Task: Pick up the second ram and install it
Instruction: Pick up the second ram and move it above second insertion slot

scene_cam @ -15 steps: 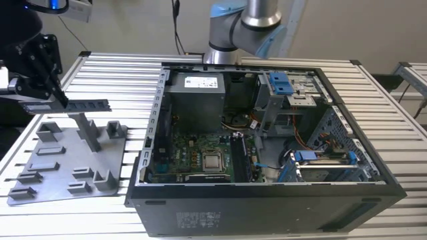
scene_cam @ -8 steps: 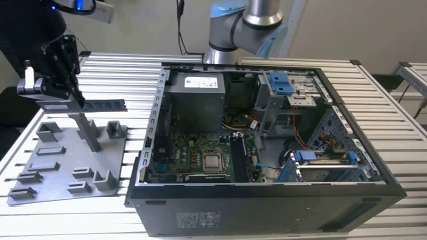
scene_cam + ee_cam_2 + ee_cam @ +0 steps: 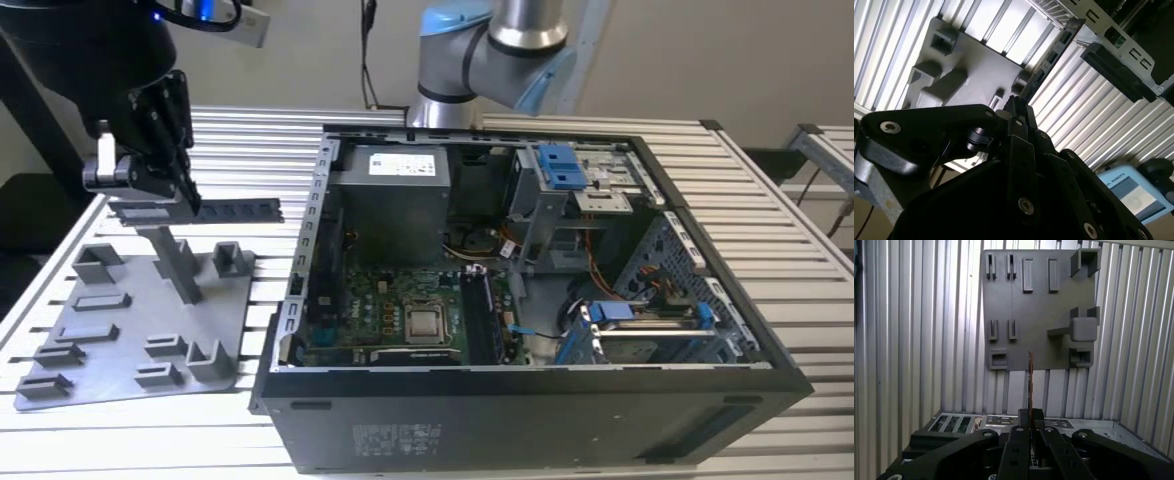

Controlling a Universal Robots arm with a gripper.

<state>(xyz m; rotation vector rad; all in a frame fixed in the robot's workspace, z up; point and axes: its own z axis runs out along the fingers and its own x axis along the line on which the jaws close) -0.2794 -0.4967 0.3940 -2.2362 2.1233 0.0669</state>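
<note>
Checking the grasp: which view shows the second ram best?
The exterior view: the second ram shows its long flat side, held by the pincer. The first wrist view sees it edge-on; the second wrist view shows it foreshortened.

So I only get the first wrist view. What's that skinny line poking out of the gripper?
Observer: In the exterior view it's the second ram seen side-on, a long flat stick held in the gripper.
Operator: Is it off the plate?
Observer: It's level above the tall post of the grey plate. I can't tell whether they touch.
Operator: Where's the computer?
Observer: At the exterior view's right of the plate, the computer case lies open, with the motherboard facing up.
</note>
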